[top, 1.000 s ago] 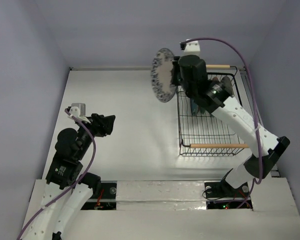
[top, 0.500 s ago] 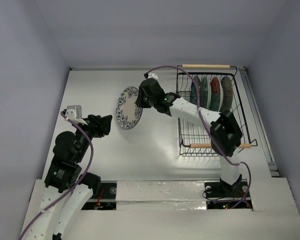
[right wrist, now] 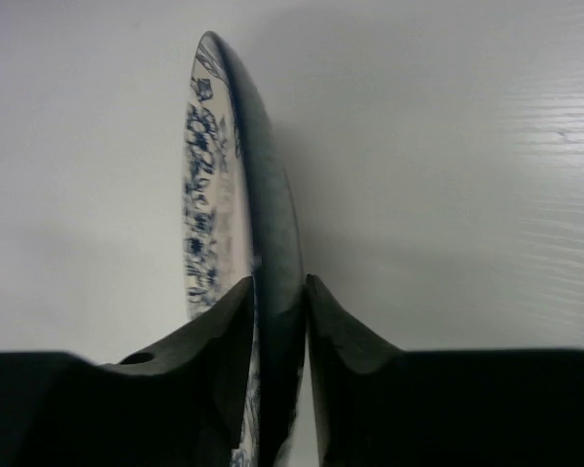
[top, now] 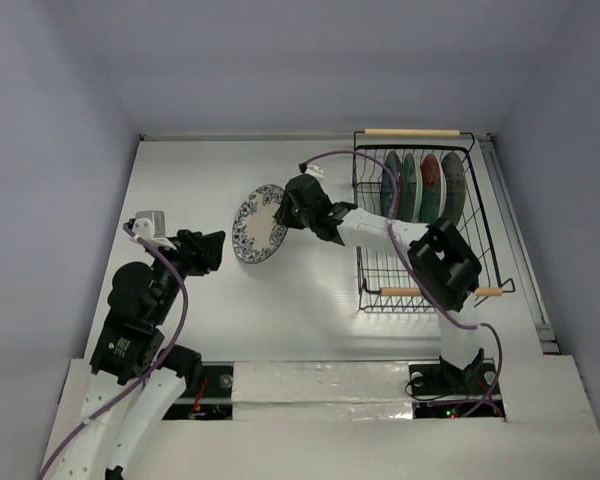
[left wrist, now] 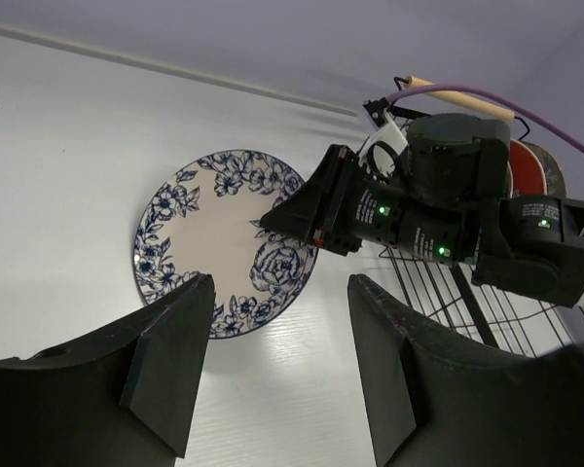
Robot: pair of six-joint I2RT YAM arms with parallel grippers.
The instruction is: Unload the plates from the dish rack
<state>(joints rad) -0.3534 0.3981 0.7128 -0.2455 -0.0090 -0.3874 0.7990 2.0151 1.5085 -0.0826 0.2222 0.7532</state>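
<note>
My right gripper (top: 283, 215) is shut on the rim of the white plate with the blue floral rim (top: 257, 224), holding it tilted low over the table, left of the dish rack (top: 420, 270). In the right wrist view the plate (right wrist: 209, 195) stands edge-on between my fingers (right wrist: 333, 331). The left wrist view shows its face (left wrist: 206, 233). The rack holds the teal plate (top: 391, 186), mint green plate (top: 410, 184), red plate (top: 431, 184) and dark grey plate (top: 452, 186) upright at its far end. My left gripper (top: 218, 250) is open and empty, left of the held plate.
The rack has wooden rod handles at its far end (top: 412, 132) and near end (top: 435, 292). My right arm's elbow (top: 448, 265) hangs over the rack's near half. White table (top: 200, 170) lies to the left, walled on three sides.
My right gripper carried the floral plate from high beside the rack leftward and down over the table; in the last half second it sank slightly lower. My left arm has barely moved.
</note>
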